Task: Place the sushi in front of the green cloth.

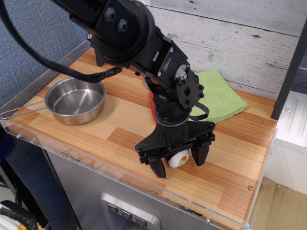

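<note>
Now the sushi between the spread fingers of the hand.

Shiny steel pan — striped wood tabletop

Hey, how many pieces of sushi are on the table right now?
1. The sushi lies on the wooden table between the open gripper fingers, in front of the green cloth. The arm could hide others.

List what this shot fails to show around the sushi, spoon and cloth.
- sushi: black band hidden by the gripper; whether it rests on the wood is unclear.
- red-handled spoon: mostly behind the arm.
- green cloth: left part covered by the wrist.
- Pan handle: tip cut by the left edge.
</note>
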